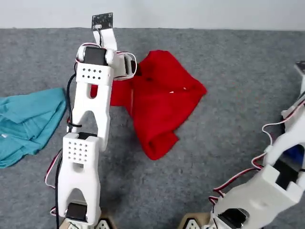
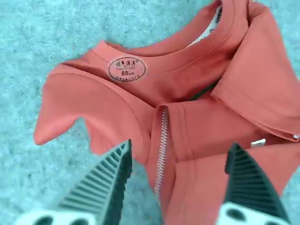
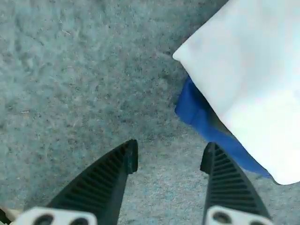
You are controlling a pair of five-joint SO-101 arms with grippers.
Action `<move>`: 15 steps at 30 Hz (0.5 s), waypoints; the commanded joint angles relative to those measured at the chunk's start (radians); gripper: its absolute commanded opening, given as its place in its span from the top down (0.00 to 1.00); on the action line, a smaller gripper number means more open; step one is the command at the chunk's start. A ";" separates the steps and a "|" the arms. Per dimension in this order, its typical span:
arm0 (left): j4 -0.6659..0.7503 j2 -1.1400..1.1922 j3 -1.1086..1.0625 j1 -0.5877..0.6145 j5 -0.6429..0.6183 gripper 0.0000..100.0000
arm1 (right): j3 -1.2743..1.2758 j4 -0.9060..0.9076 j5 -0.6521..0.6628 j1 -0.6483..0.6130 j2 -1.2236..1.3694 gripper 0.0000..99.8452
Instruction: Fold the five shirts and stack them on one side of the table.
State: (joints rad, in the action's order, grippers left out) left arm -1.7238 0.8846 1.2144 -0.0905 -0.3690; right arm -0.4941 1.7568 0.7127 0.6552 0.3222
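Red shirt [image 1: 162, 105] crumpled, collar [image 2: 187, 51] pointing away from spread left fingers [image 2: 112, 178]; right fingers [image 3: 112, 178] spread too.

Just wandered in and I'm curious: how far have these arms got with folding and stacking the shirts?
Done, perhaps: a white garment lies flat on a blue one by the open right gripper, seemingly a started stack. In hand: the left gripper hangs open over the rumpled red shirt, gripping nothing. Left: folding that one and the teal shirt, crumpled out beside the left arm.
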 commanded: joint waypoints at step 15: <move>-0.029 -0.153 -0.791 -0.224 0.198 0.70 | -0.002 0.039 -0.003 -0.005 -0.058 0.77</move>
State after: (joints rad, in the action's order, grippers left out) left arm -1.7238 0.7787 0.4856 -0.3084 -0.2094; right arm -0.4941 1.7568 0.7127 0.6552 0.3222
